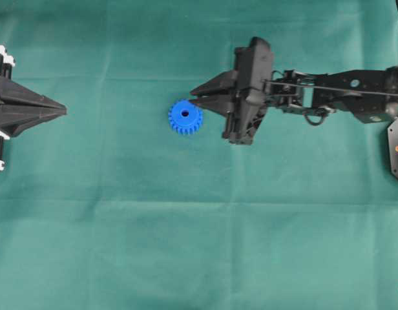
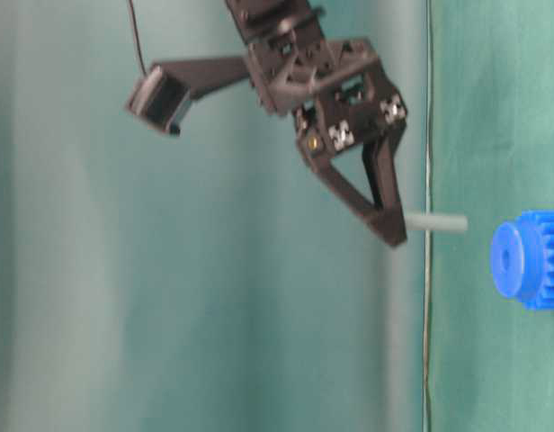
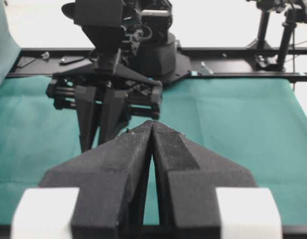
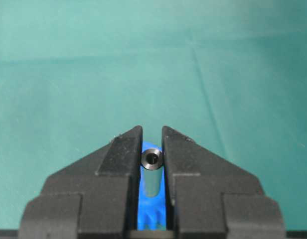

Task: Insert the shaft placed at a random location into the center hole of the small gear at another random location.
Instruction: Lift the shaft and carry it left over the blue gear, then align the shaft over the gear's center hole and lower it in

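So my right gripper (image 4: 152,144) is pinching the tiny silver-grey metal pin (image 4: 152,175) between its black fingertips (image 4: 124,149), shiny round end sticking out. Its tip sits just beside the bright blue plastic toothed gear (image 1: 185,117) lying flat on the green cloth (image 1: 186,226), dark center hole (image 1: 185,114) uncovered. My left gripper (image 1: 62,108) is pressed closed on nothing, well apart at the edge.

No readable text, label or number shows anywhere.
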{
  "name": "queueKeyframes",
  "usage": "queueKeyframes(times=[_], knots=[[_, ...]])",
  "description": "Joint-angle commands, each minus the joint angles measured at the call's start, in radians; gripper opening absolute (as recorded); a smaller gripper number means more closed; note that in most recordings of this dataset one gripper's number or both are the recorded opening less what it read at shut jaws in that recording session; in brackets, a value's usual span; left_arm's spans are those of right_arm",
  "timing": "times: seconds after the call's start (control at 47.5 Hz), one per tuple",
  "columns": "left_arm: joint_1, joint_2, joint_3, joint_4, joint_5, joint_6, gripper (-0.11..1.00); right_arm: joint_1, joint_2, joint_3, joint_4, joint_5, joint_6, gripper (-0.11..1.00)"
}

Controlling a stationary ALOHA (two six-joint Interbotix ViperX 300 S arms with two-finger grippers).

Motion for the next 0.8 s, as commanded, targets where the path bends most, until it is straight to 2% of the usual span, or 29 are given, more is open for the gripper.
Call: queueKeyframes(times=[0.0,0.252,0.778], knots=[[-0.002,0.006,-0.017,0.003,-0.005,-0.002,0.0,0.011,0.0,-0.055,-0.002,0.009,-0.012,0.12],[-0.002,0.008,-0.017,0.003,0.002,-0.002,0.0,0.02,0.031,-0.091,-0.002,0.012,-0.012,0.12],[-0.002,0.008,-0.017,0.003,0.009,-0.002,0.0,0.02,0.092,-0.091,0.002,-0.028,-0.012,0.12]])
